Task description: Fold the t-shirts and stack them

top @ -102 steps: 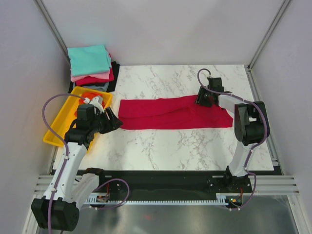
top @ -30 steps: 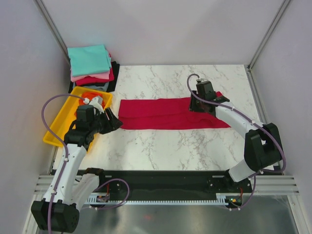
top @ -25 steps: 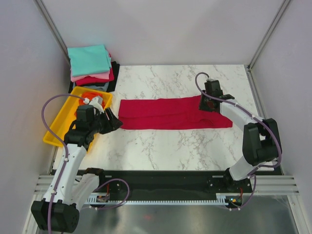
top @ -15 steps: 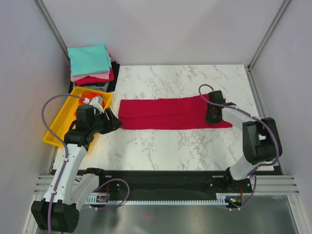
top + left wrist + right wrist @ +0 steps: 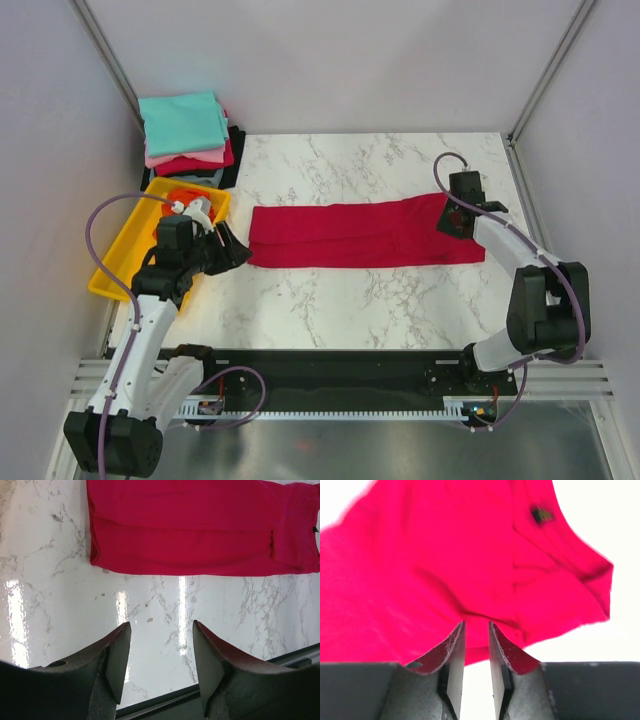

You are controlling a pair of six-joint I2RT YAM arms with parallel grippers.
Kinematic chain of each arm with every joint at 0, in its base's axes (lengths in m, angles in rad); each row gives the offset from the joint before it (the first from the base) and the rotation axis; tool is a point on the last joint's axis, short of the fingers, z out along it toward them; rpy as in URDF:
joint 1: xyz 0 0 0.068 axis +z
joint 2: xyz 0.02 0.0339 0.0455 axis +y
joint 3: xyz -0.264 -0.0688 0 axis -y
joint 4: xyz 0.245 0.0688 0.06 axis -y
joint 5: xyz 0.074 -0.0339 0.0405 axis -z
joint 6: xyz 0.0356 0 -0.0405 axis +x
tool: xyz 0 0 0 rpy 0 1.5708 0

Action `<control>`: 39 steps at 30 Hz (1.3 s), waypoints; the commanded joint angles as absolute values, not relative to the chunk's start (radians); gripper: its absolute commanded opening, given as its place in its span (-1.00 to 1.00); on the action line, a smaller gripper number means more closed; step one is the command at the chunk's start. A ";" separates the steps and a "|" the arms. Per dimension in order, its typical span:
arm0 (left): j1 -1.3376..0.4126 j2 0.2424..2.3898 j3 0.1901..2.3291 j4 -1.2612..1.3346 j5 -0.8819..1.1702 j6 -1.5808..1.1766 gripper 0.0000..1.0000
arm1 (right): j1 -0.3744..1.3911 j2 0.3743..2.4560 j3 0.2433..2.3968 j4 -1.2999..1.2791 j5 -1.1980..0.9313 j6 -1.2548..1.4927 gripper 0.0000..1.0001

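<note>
- white marble-pattern desk (image 5: 340, 300): layout as it was a second ago, apart from the shirt strip.
- crimson red cloth t-shirt (image 5: 350, 236): long left-right strip across mid-desk. The whole strip has slid slightly right, so its left edge now sits further from the tray.
- stack of folded cloth t-shirts (image 5: 185, 135), teal on top, far-left corner: unchanged.
- yellow plastic tray (image 5: 118, 268) at the left edge, bright orange cloth t-shirt (image 5: 178, 192) inside: untouched.
- right end effector (image 5: 453, 222): moved from the strip's far edge out to its right end. Jaws are nearly together but opening, empty, just above the crimson shirt after the drag.
- left end effector (image 5: 236, 252): hasn't moved; released, empty, hovering just left of the strip.
- my read: the right arm has just let go after pulling the strip straight ahead of the end-over-end fold. Stacking not yet started for this one.
</note>
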State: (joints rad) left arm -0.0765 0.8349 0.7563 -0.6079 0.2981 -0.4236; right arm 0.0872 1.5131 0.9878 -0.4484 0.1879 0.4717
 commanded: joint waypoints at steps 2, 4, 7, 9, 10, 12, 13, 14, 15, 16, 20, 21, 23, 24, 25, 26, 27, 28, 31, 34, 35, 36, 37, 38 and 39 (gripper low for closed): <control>-0.080 0.850 0.755 -0.584 0.314 -0.396 0.20 | 0.089 1.557 1.090 -0.445 0.173 0.495 -0.34; -0.097 0.905 0.773 -0.568 0.295 -0.405 0.21 | 0.089 1.612 1.115 -0.443 0.178 0.494 -0.35; -0.187 1.000 0.807 -0.533 0.209 -0.436 0.24 | 0.087 1.689 1.137 -0.427 0.178 0.494 -0.34; -0.283 1.135 0.874 -0.520 0.122 -0.452 0.26 | 0.086 1.759 1.166 -0.423 0.157 0.494 -0.31; -0.305 1.185 0.902 -0.512 0.108 -0.457 0.27 | 0.083 1.781 1.175 -0.425 0.149 0.492 -0.29; -0.339 1.349 0.994 -0.489 0.089 -0.472 0.27 | 0.081 1.822 1.181 -0.423 0.144 0.491 -0.24; -0.341 1.398 1.027 -0.479 0.081 -0.474 0.26 | 0.074 1.831 1.180 -0.419 0.135 0.491 -0.24; -0.342 1.461 1.093 -0.463 0.072 -0.474 0.26 | 0.074 1.839 1.172 -0.414 0.132 0.492 -0.22; -0.342 1.562 1.127 -0.460 0.055 -0.471 0.26 | 0.071 1.853 1.170 -0.411 0.127 0.494 -0.22; -0.342 1.624 1.164 -0.459 0.048 -0.463 0.25 | 0.064 1.859 1.170 -0.408 0.114 0.492 -0.22; -0.341 1.866 1.360 -0.477 0.034 -0.460 0.24 | 0.048 1.890 1.178 -0.402 0.098 0.483 -0.21; -0.339 1.909 1.385 -0.474 0.028 -0.463 0.24 | 0.043 1.904 1.181 -0.402 0.098 0.482 -0.21; -0.337 2.026 1.470 -0.482 0.023 -0.463 0.23 | 0.026 1.925 1.207 -0.402 0.092 0.477 -0.20; -0.333 2.060 1.501 -0.500 0.020 -0.463 0.23 | 0.018 1.959 1.224 -0.402 0.087 0.480 -0.20; -0.328 2.121 1.526 -0.511 0.011 -0.463 0.23 | 0.003 1.977 1.242 -0.403 0.081 0.479 -0.20; -0.324 2.143 1.572 -0.521 0.012 -0.463 0.23 | 0.005 1.999 1.294 -0.406 0.075 0.485 -0.20; -0.319 2.160 1.588 -0.532 0.008 -0.462 0.22 | -0.024 2.049 1.327 -0.413 0.048 0.486 -0.20; -0.318 2.177 1.600 -0.544 0.005 -0.460 0.22 | -0.037 2.077 1.400 -0.425 0.037 0.489 -0.20; -0.321 2.161 1.576 -0.545 0.002 -0.460 0.21 | -0.040 2.204 1.535 -0.465 0.003 0.489 -0.19; -0.322 2.099 1.478 -0.542 0.008 -0.474 0.21 | -0.028 2.347 1.742 -0.524 -0.060 0.500 -0.16; -0.325 2.074 1.397 -0.517 0.021 -0.482 0.21 | -0.023 2.382 1.850 -0.540 -0.072 0.503 -0.11; -0.342 2.022 1.349 -0.502 0.037 -0.498 0.20 | -0.015 2.446 1.903 -0.551 -0.089 0.508 -0.08; -0.357 1.994 1.306 -0.485 0.049 -0.508 0.20 | -0.006 2.477 1.958 -0.566 -0.106 0.515 -0.05; -0.379 1.968 1.222 -0.465 0.048 -0.527 0.20 | 0.020 2.508 2.067 -0.571 -0.142 0.521 0.05; -0.424 1.923 1.182 -0.453 0.049 -0.541 0.20 | 0.034 2.569 2.122 -0.571 -0.164 0.523 0.14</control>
